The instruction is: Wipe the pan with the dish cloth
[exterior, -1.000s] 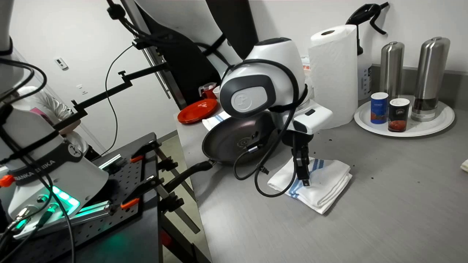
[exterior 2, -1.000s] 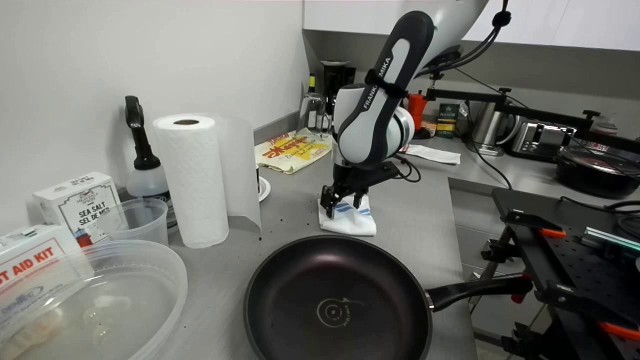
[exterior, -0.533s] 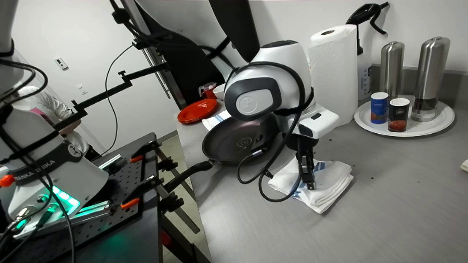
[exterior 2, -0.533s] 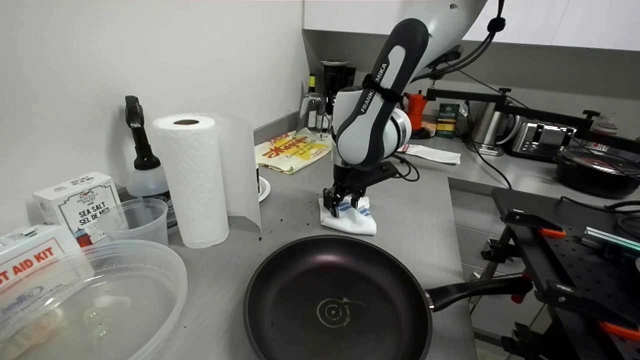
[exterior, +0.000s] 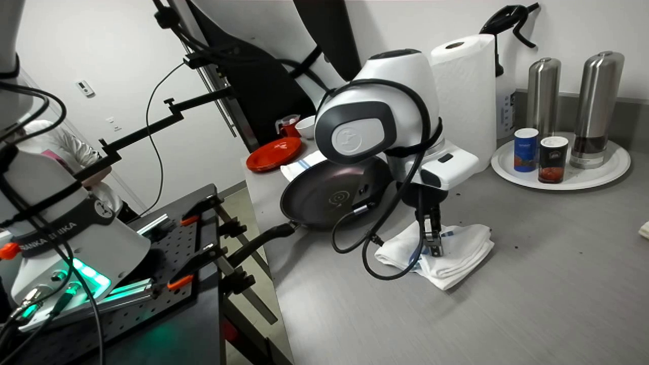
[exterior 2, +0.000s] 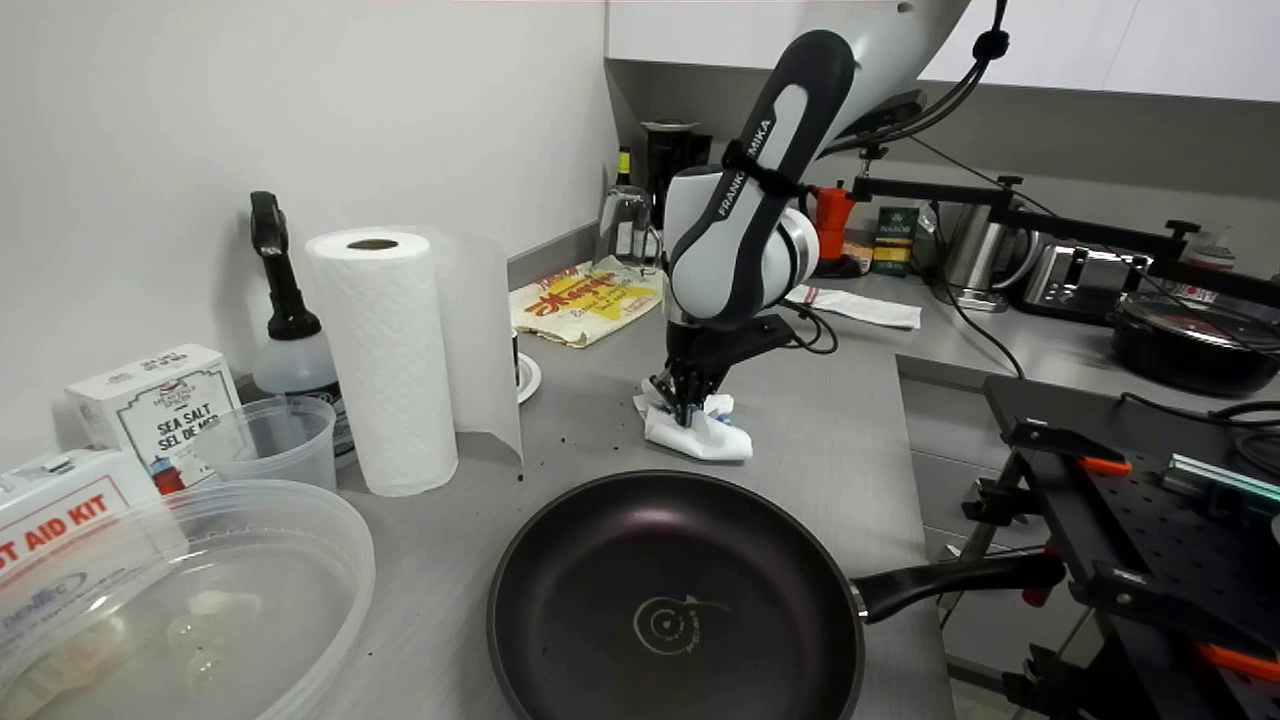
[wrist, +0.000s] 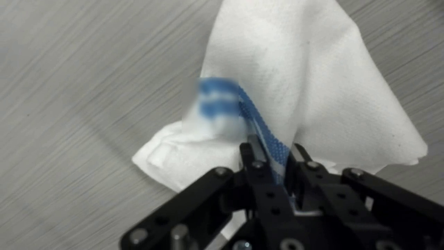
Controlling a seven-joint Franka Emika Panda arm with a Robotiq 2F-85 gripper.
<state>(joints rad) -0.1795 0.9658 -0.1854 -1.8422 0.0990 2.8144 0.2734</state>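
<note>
The dish cloth, white with blue stripes, lies bunched on the grey counter. My gripper points down onto it, its two fingers drawn together with a blue-striped fold pinched between them. In both exterior views the fingertips sit at the middle of the cloth, which rumples up around them; most of it still rests on the counter. The pan, dark inside with a black handle, stands right beside the cloth, apart from it. Part of the pan is hidden behind my arm in an exterior view.
A tall paper towel roll and a clear plastic tub stand on the wall side of the pan. A white plate carries mills and small shakers. A red plate lies beyond the pan, whose handle juts over the counter edge.
My gripper has come down onto the dish cloth and its open fingers have closed, gathering a fold. The cloth has bunched up and shifted slightly. The pan has stayed in place.
</note>
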